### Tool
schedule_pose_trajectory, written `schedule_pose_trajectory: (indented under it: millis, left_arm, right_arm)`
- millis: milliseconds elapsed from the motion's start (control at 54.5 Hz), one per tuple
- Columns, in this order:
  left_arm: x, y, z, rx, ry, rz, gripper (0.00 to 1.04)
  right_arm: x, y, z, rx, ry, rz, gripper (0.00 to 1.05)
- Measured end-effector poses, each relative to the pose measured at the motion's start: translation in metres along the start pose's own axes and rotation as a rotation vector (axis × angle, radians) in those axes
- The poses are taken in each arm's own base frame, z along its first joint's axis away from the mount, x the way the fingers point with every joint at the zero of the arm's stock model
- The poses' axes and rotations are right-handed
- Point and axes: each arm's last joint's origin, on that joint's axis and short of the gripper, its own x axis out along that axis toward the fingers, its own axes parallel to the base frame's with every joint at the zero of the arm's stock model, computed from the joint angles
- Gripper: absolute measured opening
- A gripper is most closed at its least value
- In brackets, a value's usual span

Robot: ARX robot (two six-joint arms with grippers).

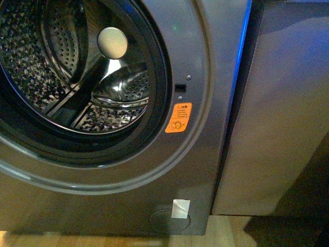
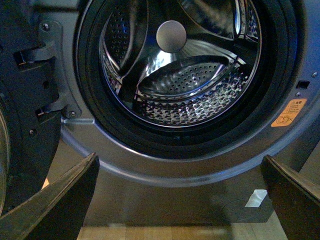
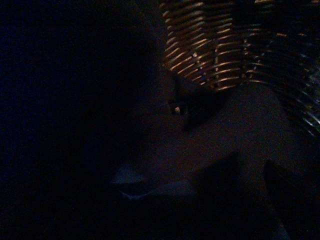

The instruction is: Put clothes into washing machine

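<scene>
1. Pale wooden floor [image 1: 231, 231] ran under the washing machine [image 1: 205, 170], whose dark grey front filled most of the front view, with a plain beige panel [image 1: 272, 128] standing just beside it on the right.
2. A blue light [image 1: 241, 51] glowed in a thin strip down the machine's right edge, and an orange warning sticker [image 1: 178, 118] sat just right of the round mouth.
3. A small white patch [image 1: 180, 208] was stuck on the round cover low on the front.
4. The door [image 2: 20, 125] hung swung aside on its hinge [image 2: 47, 75], so the mouth stood open.
5. Inside the dark rubber seal [image 2: 165, 142], the drum [image 2: 200, 95] showed only its own perforated steel wall, its raised paddles and the round hub [image 1: 112, 42] at the back.
6. My left gripper [image 2: 180, 165] hung in front of the mouth, low, facing into the drum.
7. Its fingers [image 2: 60, 205] were spread wide apart, released, with nothing between them and touching neither the seal nor the machine's front.
8. The right wrist view was dark, so I could not tell whether my right fingers were clenched or released.
9. As for the clothes, I could not tell where they were from any view.
</scene>
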Motion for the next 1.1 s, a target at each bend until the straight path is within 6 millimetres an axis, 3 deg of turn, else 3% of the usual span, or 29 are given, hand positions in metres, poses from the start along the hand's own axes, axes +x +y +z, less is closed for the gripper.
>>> schedule_pose_trajectory:
  millis: [293,642,935,1009,1100]
  left_arm:
    - [0.0,0.0,0.0,0.0,0.0,0.0,0.98]
    - [0.0,0.0,0.0,0.0,0.0,0.0,0.98]
    - [0.0,0.0,0.0,0.0,0.0,0.0,0.98]
    - [0.0,0.0,0.0,0.0,0.0,0.0,0.98]
    - [0.0,0.0,0.0,0.0,0.0,0.0,0.98]
  right_arm:
    - [0.036,-0.009,-0.022,-0.004,0.05,-0.031,0.97]
    - [0.062,-0.029,-0.037,0.017,0.086,-0.082,0.96]
    - [0.06,-0.044,-0.045,0.024,0.066,-0.175,0.4]
    - [0.057,-0.045,-0.046,0.024,0.039,-0.205,0.23]
    - [0.048,-0.043,-0.042,0.047,-0.011,-0.231,0.09]
